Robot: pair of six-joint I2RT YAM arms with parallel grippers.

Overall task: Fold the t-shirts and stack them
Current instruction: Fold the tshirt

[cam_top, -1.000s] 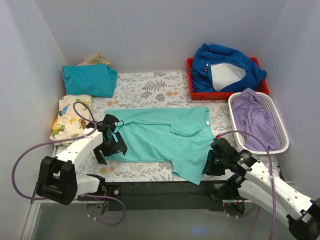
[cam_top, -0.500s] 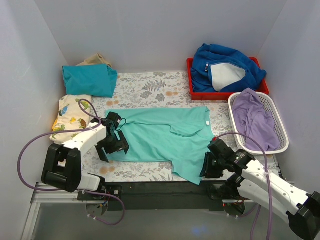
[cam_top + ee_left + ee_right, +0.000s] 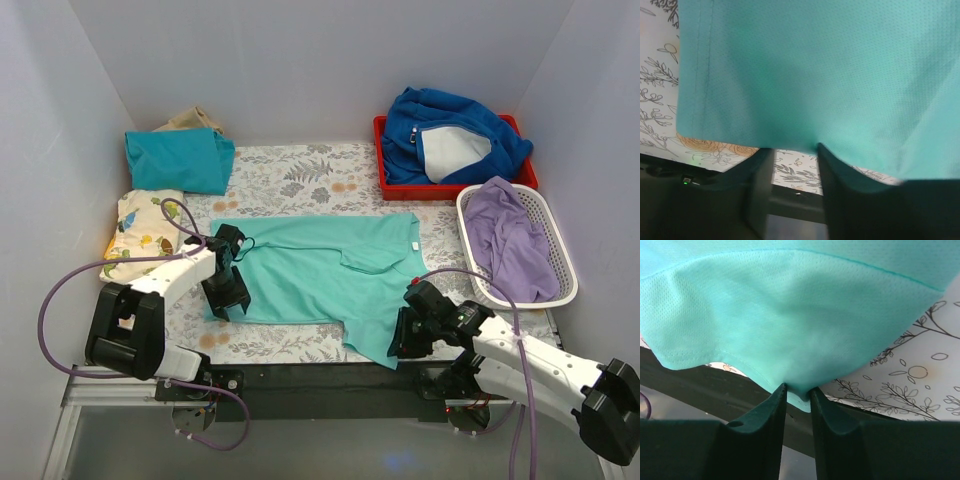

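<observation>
At 5 o'clock, the right gripper (image 3: 396, 344) has slid leftward to the near right corner of the mint tee (image 3: 320, 270). Its wrist view shows the fingers (image 3: 765, 430) drawn narrow, closing around the hem tip. At 8 o'clock, the left gripper (image 3: 224, 304) is at the near left corner. Its fingers (image 3: 757, 190) stand moderately apart with the hem lying across their tips, not yet clamped. The tee lies spread flat at the centre of the floral table (image 3: 300, 175). Once both grippers close, both near corners look ready, so a lift and fold toward 12 seems next. The dino tee (image 3: 140, 235) sits at 9 o'clock, the folded teal tee (image 3: 180, 160) at 10.
</observation>
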